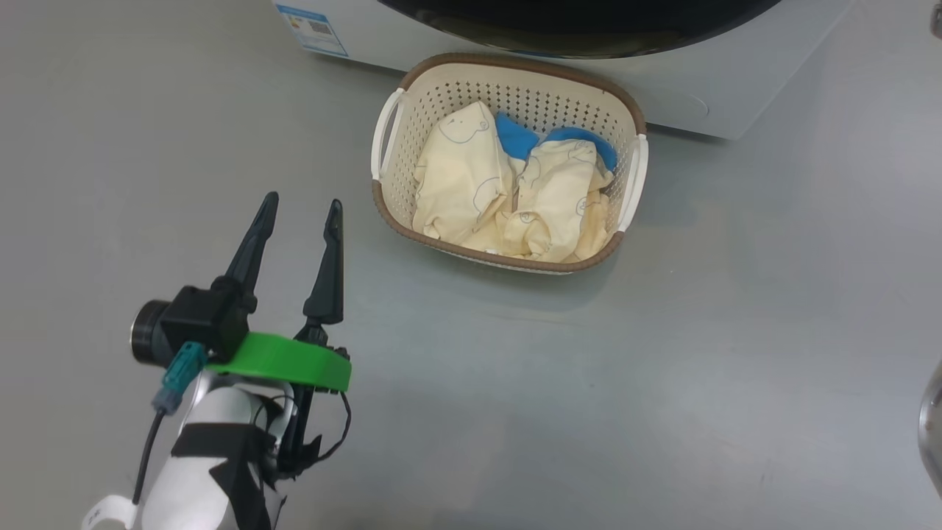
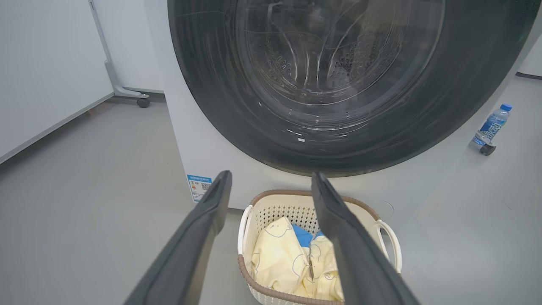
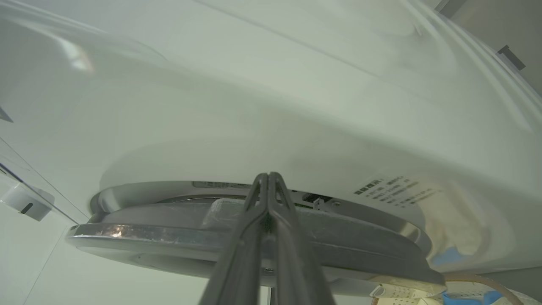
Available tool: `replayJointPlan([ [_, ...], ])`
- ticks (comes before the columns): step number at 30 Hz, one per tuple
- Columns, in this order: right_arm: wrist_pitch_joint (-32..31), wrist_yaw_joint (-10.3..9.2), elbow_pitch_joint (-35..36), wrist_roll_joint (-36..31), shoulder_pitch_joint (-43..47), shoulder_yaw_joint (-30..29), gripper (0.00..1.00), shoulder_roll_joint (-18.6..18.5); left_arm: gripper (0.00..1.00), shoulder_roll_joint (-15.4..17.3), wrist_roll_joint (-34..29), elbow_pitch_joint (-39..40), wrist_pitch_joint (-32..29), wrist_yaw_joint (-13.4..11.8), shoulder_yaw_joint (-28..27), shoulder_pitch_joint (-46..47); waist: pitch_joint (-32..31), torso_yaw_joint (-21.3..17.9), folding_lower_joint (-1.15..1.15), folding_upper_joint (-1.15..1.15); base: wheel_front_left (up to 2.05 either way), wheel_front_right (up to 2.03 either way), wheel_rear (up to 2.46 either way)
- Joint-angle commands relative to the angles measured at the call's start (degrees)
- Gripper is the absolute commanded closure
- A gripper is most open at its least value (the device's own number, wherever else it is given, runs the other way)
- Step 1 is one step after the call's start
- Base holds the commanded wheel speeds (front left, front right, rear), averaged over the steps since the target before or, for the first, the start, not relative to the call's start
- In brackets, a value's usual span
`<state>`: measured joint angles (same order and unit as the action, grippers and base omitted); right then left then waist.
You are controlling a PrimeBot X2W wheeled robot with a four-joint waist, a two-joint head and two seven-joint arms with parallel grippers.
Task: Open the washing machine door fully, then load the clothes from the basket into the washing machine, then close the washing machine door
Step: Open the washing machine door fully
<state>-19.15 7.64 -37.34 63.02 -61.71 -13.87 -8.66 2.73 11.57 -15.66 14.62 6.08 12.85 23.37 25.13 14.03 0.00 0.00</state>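
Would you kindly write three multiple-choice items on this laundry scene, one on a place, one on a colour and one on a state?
1. Where do the clothes lie?
A. in the drum
B. in the basket
C. on the floor

2. What colour is the band round the basket's rim?
A. brown
B. green
C. red

3. How does the left gripper stand?
A. shut on a garment
B. shut on nothing
C. open, holding nothing

Answers:
1 B, the cream-yellow pile sits inside the perforated walls.
2 A, a brown band runs round its top edge.
3 C, its jaws stand apart beside the basket with nothing between them.
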Motion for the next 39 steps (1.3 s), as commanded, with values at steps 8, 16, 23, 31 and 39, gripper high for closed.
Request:
replayJointPlan([
  [8,-2.45,-0.15,0.61,-2.38,-5.52,0.25,1.0,1.86,0.0,0.42,-0.19,1.65,0.38,0.62,-2.53,1.96,1.24,1.14,0.0,0.0,0.0,0.0,0.0],
  [16,-3.9,-0.15,-0.4,-4.3,-6.99,-0.64,1.0,2.49,0.0,0.22,0.31,1.52,0.38,0.83,-2.42,1.91,1.87,1.85,0.0,0.0,0.0,0.0,0.0],
  [23,-4.75,-0.15,-1.6,-5.81,-8.62,-2.67,1.0,2.81,0.0,0.17,1.33,1.64,0.38,0.93,-1.74,2.04,2.6,2.56,0.0,0.0,0.0,0.0,0.0],
  [31,-6.25,-0.15,-3.37,-7.18,-11.0,-5.0,1.0,3.53,0.0,0.16,2.41,1.89,0.38,0.39,-0.73,2.45,3.65,2.82,0.0,0.0,0.0,0.0,0.0],
  [39,-10.38,-0.15,-2.76,-6.96,-9.19,-5.44,1.0,4.34,0.0,0.15,2.51,1.89,0.38,-0.01,-0.52,2.65,2.69,2.27,0.0,0.0,0.0,0.0,0.0],
])
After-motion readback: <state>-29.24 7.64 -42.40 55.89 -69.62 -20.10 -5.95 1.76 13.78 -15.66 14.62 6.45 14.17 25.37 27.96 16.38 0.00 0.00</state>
